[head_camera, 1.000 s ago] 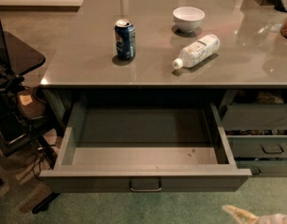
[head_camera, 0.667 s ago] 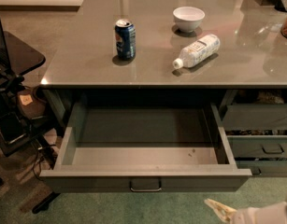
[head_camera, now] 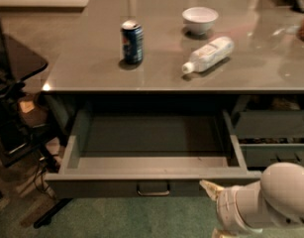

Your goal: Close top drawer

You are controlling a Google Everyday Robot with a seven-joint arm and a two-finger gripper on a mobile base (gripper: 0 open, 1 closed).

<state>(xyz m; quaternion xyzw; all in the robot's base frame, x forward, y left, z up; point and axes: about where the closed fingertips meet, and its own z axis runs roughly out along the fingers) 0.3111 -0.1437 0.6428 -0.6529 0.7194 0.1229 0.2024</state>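
1. The desk (head_camera: pixel 166 78) is the fixed body. The push should run straight back under its top, square to its front edge, so the drawer does not skew on its runners.
2. The top drawer (head_camera: pixel 151 166) is pulled far out beneath the desk top, with its pale floor bare. Closing has just begun and most of the travel is left. The narrower drawers (head_camera: pixel 275 133) to its right are not the target.
3. The gripper (head_camera: pixel 215 192) comes in from the lower right, with its tip just at the right part of the drawer's front panel. It is open. I judge it needs no grasp, only flat contact and a steady shove.
4. The handle (head_camera: pixel 153 189) sits centred on the front. Pressing near it, rather than at the right end, should keep the drawer from binding.
5. The can (head_camera: pixel 132 42), bottle (head_camera: pixel 208 54) and bowl (head_camera: pixel 200 20) stand on top, clear of the motion.
6. Compared with 0.7 s ago, the gripper has risen from the bottom edge toward the drawer front, and more of the arm shows. The drawer has moved slightly inward.
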